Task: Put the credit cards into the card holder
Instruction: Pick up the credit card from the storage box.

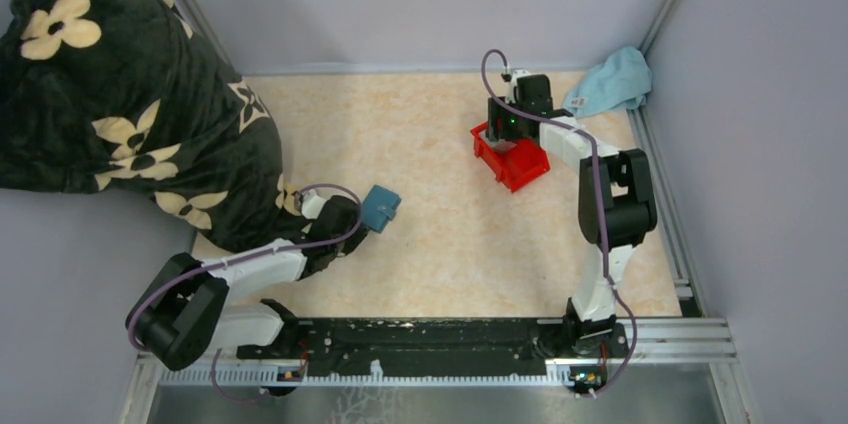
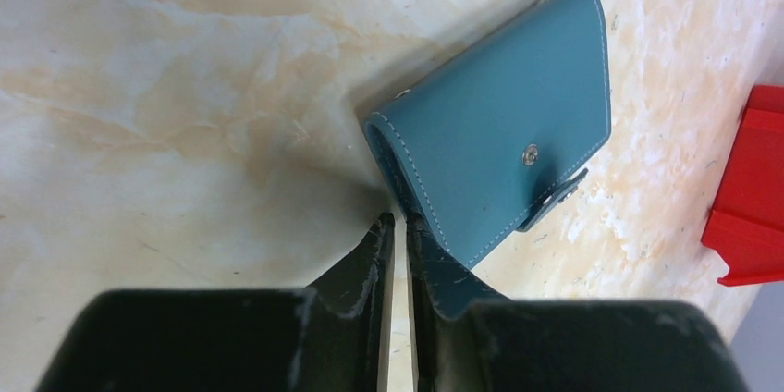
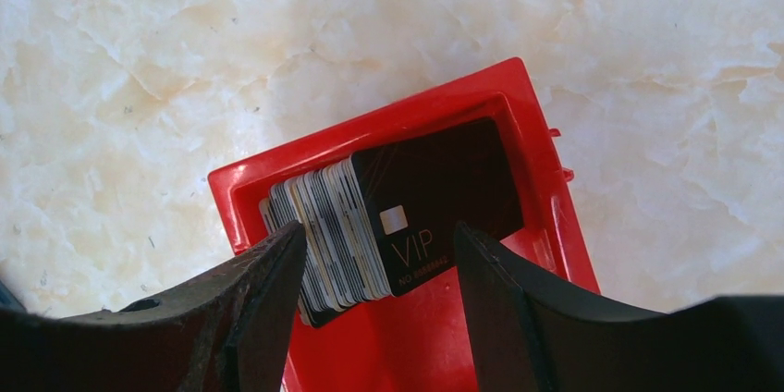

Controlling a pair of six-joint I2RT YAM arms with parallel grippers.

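Left wrist view — card holder (image 2: 504, 124) corner meets left end effector (image 2: 399, 219) tips.

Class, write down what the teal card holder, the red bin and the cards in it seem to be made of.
Card holder: likely leather or imitation leather, smooth matte teal, pale stitched edges, shiny snap.
Red bin: moulded plastic, glossy, with a thick rounded rim.
Credit cards: probably thin stiff plastic; they lie overlapping in a fanned stack, the top one dark with printed VIP.
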